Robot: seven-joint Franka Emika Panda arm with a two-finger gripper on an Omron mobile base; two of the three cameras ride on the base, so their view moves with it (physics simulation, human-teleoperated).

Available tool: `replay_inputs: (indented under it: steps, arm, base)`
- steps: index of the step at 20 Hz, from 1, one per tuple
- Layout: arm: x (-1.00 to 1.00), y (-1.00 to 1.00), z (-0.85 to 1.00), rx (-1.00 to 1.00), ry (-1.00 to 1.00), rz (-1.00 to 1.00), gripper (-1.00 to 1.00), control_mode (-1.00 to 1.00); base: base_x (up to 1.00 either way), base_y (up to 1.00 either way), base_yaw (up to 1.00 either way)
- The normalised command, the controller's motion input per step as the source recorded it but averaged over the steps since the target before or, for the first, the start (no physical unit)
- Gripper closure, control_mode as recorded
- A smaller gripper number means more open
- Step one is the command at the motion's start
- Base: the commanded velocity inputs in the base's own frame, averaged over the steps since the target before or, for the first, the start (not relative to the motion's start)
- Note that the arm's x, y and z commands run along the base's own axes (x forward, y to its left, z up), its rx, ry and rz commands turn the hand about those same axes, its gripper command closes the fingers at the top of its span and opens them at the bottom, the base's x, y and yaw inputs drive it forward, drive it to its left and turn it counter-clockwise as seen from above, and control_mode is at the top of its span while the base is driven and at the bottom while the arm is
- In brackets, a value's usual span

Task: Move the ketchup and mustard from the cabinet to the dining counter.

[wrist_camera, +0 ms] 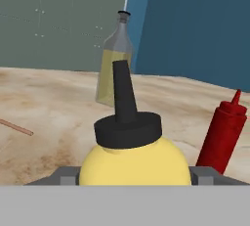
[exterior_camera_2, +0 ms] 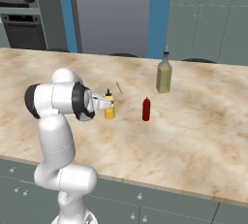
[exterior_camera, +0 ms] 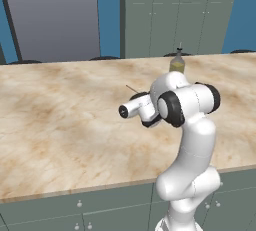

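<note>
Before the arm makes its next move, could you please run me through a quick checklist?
1. Mustard upright on the dining counter: ok.
2. Ketchup upright on the counter, apart from the mustard: ok.
3. Gripper at the mustard, fingers either side: ok.
4. Fingers free of the mustard: cannot tell.
5. Oil bottle well behind, out of the way: ok.
</note>
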Motion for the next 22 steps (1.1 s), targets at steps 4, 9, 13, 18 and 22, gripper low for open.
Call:
replay_inputs:
  steps: [4,9,13,18,22]
  arm:
    - [-0.72,-0.13,-0.63,0.0,-0.21,0.0,-1.0,-1.0]
    - [-0.78,-0.14,-0.26,0.02,-0.21,0.0,-1.0,-1.0]
    - [-0.78,-0.19,-0.04,0.06,-0.25,0.0,-1.0,-1.0]
    - [-0.81,-0.13,0.0,0.08,-0.25,0.0,-1.0,-1.0]
    - [-0.67,0.01,0.4,0.11,-0.24,0.01,-1.0,-1.0]
  base:
    - [0.0,0.0,0.0]
    - [0.0,0.0,0.0]
    - [0.0,0.0,0.0]
    - [0.0,0.0,0.0]
    - [0.0,0.0,0.0]
